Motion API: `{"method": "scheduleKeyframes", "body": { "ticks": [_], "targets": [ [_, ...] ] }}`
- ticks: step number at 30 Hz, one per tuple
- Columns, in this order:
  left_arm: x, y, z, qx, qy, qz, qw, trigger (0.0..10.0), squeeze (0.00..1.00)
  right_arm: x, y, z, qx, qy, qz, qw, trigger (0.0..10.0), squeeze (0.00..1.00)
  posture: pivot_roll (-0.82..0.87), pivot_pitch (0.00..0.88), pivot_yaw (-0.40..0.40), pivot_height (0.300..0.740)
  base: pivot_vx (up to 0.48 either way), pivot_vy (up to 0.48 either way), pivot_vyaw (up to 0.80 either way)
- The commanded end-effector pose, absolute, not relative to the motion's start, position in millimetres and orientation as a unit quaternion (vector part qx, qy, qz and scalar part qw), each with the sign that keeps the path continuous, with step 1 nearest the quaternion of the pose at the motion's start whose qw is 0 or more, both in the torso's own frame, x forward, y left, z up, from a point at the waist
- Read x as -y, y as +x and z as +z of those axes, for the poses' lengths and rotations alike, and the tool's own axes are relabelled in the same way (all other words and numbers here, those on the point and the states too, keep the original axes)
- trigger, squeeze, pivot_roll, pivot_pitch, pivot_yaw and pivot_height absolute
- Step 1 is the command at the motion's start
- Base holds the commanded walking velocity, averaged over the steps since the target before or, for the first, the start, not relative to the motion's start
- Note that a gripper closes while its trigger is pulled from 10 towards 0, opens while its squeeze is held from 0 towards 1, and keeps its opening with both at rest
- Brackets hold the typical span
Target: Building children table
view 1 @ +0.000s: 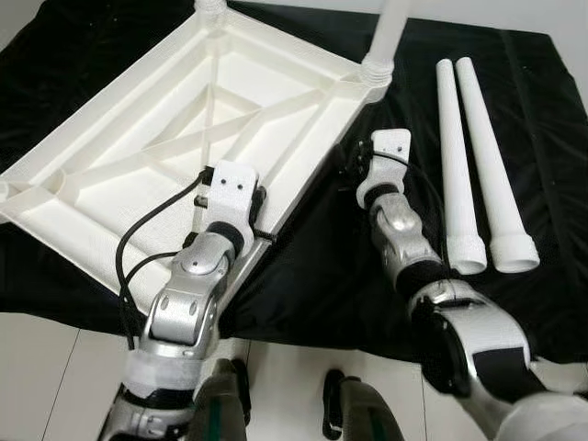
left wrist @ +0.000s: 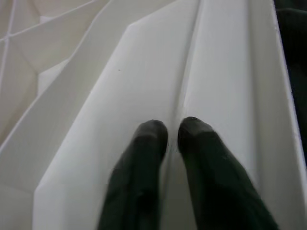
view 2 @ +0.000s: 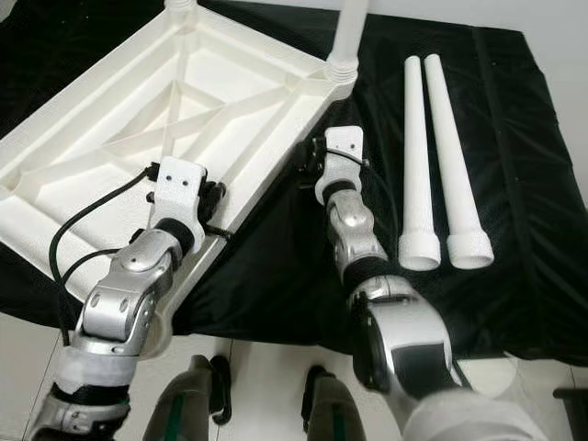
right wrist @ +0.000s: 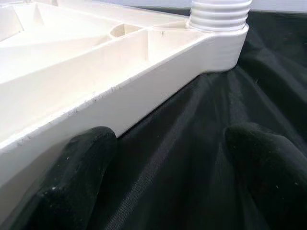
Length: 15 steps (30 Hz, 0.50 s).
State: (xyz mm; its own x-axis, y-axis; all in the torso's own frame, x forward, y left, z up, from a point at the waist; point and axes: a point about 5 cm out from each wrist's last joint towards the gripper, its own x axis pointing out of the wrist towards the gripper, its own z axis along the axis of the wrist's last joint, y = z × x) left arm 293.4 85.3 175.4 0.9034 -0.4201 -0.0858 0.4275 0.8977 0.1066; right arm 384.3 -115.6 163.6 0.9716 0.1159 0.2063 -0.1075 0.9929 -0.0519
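Observation:
A white plastic table top [view 1: 110, 175] lies upside down on a black cloth [view 1: 312, 276], ribs facing up. Two white legs stand in its far corners, one [view 1: 386, 32] on the right and one [view 1: 211, 7] on the left. Two loose white legs [view 1: 457, 165] [view 1: 496, 165] lie side by side on the cloth to the right. My left gripper [left wrist: 172, 136] is at the table top's near right rim, its fingers nearly closed and empty over the flat channel inside it. My right gripper [right wrist: 192, 158] is open over the cloth beside the table top's side wall, near the right corner leg.
The black cloth ends near my feet, where pale floor tiles [view 1: 55, 367] begin. A black cable [view 1: 138, 248] loops from my left wrist over the table top's near edge. Bare cloth lies between the table top and the loose legs.

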Motion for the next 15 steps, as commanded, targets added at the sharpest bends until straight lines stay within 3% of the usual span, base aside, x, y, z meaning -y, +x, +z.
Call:
{"method": "scheduleKeyframes", "body": {
  "ticks": [1,15],
  "targets": [
    [-68.9,282.2,157.8,-0.076,0.05,-0.342,0.935,10.0,1.0,115.2,380.0,167.4,0.135,-0.026,0.055,0.989,10.0,0.0,0.08,0.23,0.025,0.74,0.0,0.0,0.0],
    [-89.3,287.4,181.4,-0.025,0.098,-0.36,0.927,10.0,1.0,136.5,358.6,184.1,0.219,-0.013,0.034,0.975,10.0,0.0,0.08,0.211,0.031,0.74,0.0,0.0,0.0]
  ]
}}
